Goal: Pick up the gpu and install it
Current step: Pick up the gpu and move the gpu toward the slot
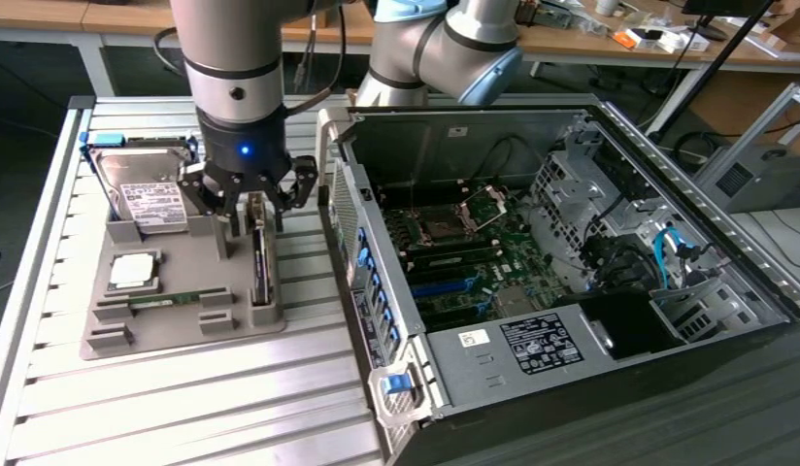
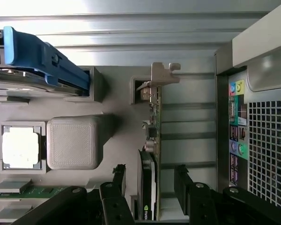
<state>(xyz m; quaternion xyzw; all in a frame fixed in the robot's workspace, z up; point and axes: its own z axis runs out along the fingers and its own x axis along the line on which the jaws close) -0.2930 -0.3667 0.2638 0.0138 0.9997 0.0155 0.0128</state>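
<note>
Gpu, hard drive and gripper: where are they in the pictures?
gpu [image 2: 151, 133], wrist view, on the edge of its dark circuit board.
hard drive [image 1: 149, 199], exterior view, on its white label.
gripper [image 2: 150, 169], wrist view, midway between its open fingertips.

We are looking at a robotics lab or electronics workshop: an open desktop computer case [image 1: 569, 272] is lying on its side, a grey fixture tray [image 1: 180, 337] on a ribbed aluminium bench [image 1: 180, 408] is holding loose computer parts [image 1: 148, 199], and cluttered wooden desks [image 1: 737, 53] are running along behind the robot arm [image 1: 238, 78].
</note>
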